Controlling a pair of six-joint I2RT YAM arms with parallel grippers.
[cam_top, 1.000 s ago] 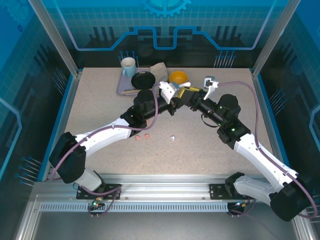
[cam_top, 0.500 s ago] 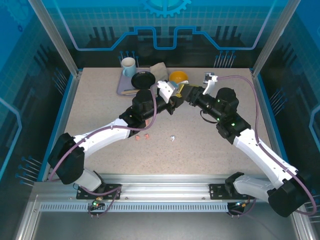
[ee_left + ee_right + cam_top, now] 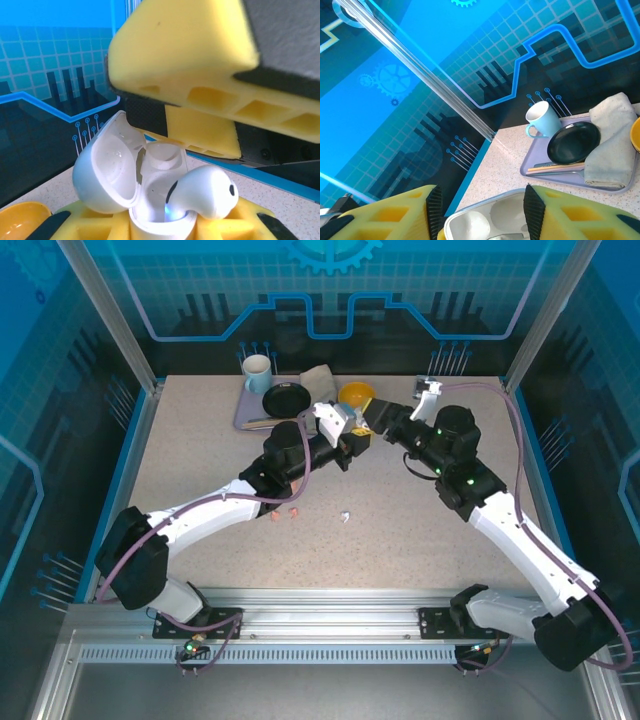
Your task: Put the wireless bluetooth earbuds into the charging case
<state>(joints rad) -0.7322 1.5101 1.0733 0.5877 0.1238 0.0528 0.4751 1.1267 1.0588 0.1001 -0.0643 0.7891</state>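
1. Tray point(image 3: 248, 415): one, at the back left of the table point(image 3: 190, 460). It carries one mug point(image 3: 257, 370), one black plate point(image 3: 287, 400), one folded cloth point(image 3: 318, 380) and a pair of chopsticks point(image 3: 555, 167) along its near rim.
2. Pink earbuds: two, point(image 3: 275, 513) and point(image 3: 293, 510). They lie on the table just beside each other, close in front of the left forearm.
3. Left gripper point(image 3: 345, 433): raised above the middle back of the table, fingers clenched on the charging case point(image 3: 142, 190). There is one case, and its lid is swung open.
4. White earbuds: two.
   - One point(image 3: 202, 192) sits in the open case with its rounded head projecting above the rim. A blue glow shows beneath it.
   - One point(image 3: 345, 516) lies on the table to the right of the pink pair, apart from them.
5. Yellow bowl point(image 3: 356, 393): one, just right of the tray and behind both grippers.
6. Right gripper point(image 3: 365, 422): positioned directly above the open case, fingers released and spread, grasping nothing.
   - In the left wrist view, one yellow finger point(image 3: 185, 55) overhangs the case, clear of the earbud.
   - In the right wrist view, the case appears below the gap between the two fingers.
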